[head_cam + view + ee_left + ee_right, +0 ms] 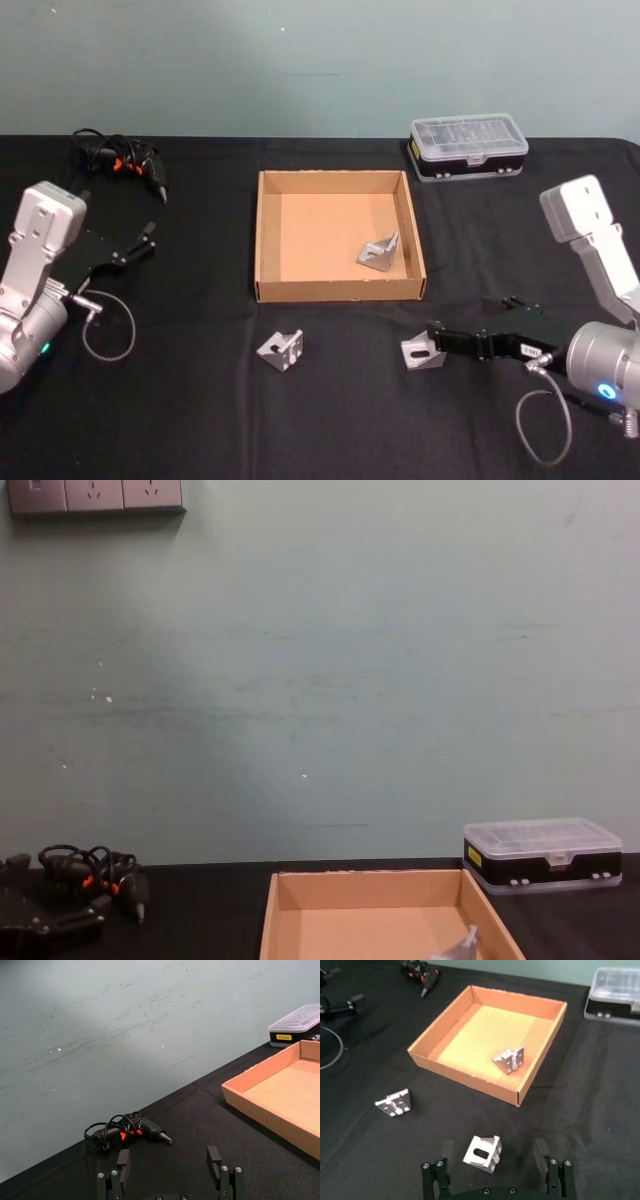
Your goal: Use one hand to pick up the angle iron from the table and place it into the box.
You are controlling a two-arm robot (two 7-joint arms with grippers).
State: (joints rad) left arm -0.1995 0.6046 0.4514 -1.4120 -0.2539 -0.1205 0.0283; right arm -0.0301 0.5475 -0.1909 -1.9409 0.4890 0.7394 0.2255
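Grey metal bracket on black table, just before cardboard box, between spread fingers of right gripper, not yet pinched. Looks stiff, light, smooth, may slip: pinch flat outer faces squarely. Second bracket nearby, third bracket inside box. Left gripper idle at left, fingers apart.

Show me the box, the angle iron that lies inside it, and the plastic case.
box (340, 290): head view, on its front wall.
angle iron (380, 252): head view, on its middle.
case (468, 138): head view, on the clear lid.
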